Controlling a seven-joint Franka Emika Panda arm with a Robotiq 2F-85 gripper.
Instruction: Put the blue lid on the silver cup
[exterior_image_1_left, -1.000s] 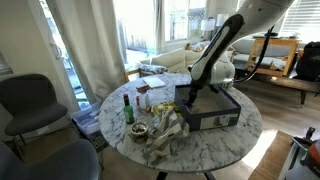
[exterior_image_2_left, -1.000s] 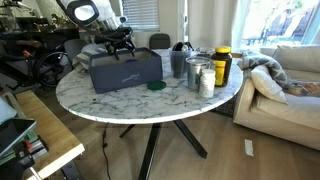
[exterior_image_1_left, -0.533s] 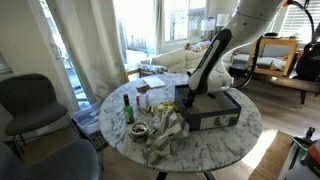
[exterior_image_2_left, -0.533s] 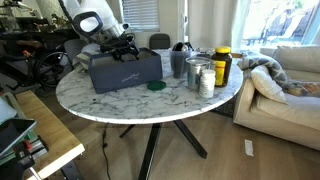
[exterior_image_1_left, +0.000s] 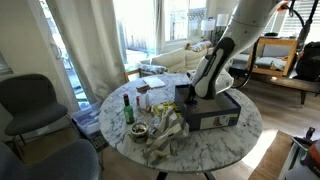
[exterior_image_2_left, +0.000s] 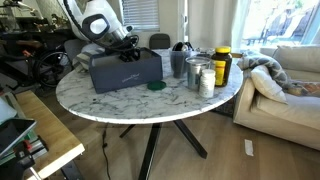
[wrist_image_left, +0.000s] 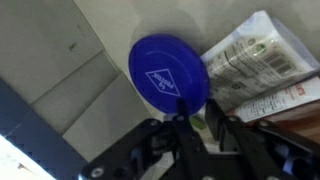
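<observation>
The blue lid (wrist_image_left: 168, 72) lies flat inside the black tray, filling the middle of the wrist view; it shows in part at the fingertips in one exterior view and is hidden behind the tray's walls (exterior_image_2_left: 125, 70) in the other. My gripper (wrist_image_left: 199, 122) is low over the lid's near rim. Its two dark fingers (wrist_image_left: 182, 118) stand close together with the rim's edge between them. A thin gap still shows, so I cannot tell whether they pinch it. The gripper (exterior_image_2_left: 125, 45) sits inside the tray (exterior_image_1_left: 215, 108). The silver cup (exterior_image_2_left: 196, 70) stands upright among jars, well apart from the gripper.
A printed paper packet (wrist_image_left: 255, 65) lies right beside the lid. A green bottle (exterior_image_1_left: 128, 108) and crumpled cloth (exterior_image_1_left: 165, 135) occupy one side of the round table. A yellow-capped jar (exterior_image_2_left: 222, 65), a dark cup (exterior_image_2_left: 178, 62) and a small green disc (exterior_image_2_left: 155, 86) stand near the silver cup.
The arm has come down into the black tray, and the jaws have gone from wide apart to narrow around the lid's rim.
</observation>
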